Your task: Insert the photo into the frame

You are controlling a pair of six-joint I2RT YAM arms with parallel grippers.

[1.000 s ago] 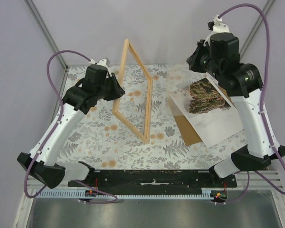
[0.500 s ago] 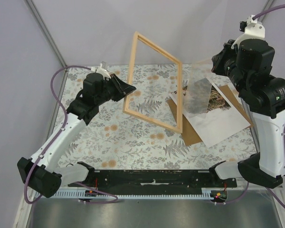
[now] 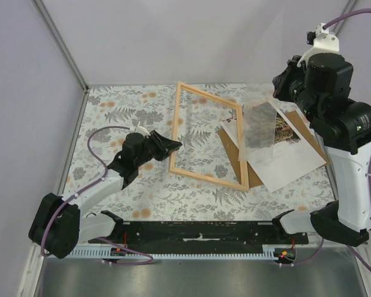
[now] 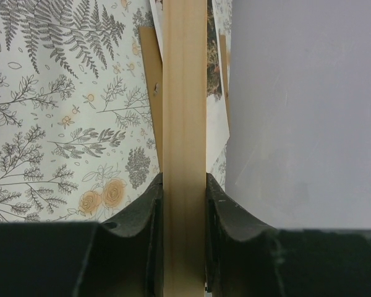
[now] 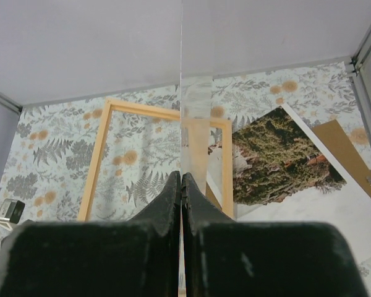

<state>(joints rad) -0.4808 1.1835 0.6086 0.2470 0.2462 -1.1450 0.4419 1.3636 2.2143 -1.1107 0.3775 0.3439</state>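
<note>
Your left gripper [image 4: 184,192] clamps the left rail of the thin, pale-wood frame [image 3: 208,179], arm stretched low over the fern-print table [image 3: 123,105]. Your right gripper [image 5: 182,179] pinches a clear, glossy pane [image 3: 261,125] by its edge, with the arm reared high and the pane off the table. The photo [image 5: 278,158] lies face up just right of the frame, over a flat brown board [image 3: 250,175].

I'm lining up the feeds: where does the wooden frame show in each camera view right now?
Top external: the frame sits mid-table, its left rail in the left gripper.
Left wrist: its rail runs straight up the centre, clamped between the jaws.
Right wrist: left of centre, beyond the clear sheet.
Shared landmark: the photo, just right of the frame in all three.
</note>
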